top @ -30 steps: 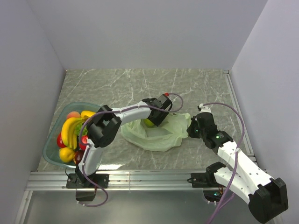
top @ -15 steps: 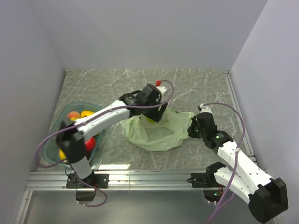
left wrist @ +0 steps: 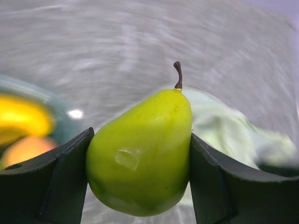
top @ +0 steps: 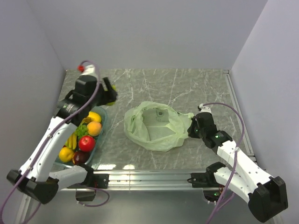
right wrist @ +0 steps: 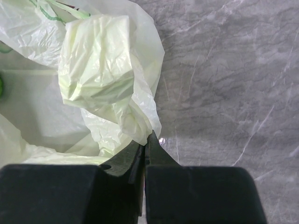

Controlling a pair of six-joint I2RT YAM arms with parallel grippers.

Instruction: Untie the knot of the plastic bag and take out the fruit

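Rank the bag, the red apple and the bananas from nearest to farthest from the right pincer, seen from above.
1. Bag: pinched in the right pincer.
2. Apple: far left, on the bananas' right.
3. Bananas: farthest left, beyond the apple.

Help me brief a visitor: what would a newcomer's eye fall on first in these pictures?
A green pear fills the left wrist view, clamped upright in the left gripper, near the far end of a teal tray that holds bright fruit. In the middle of the table lies the pale-green plastic bag, mouth open, its right edge pinched in the shut right gripper.
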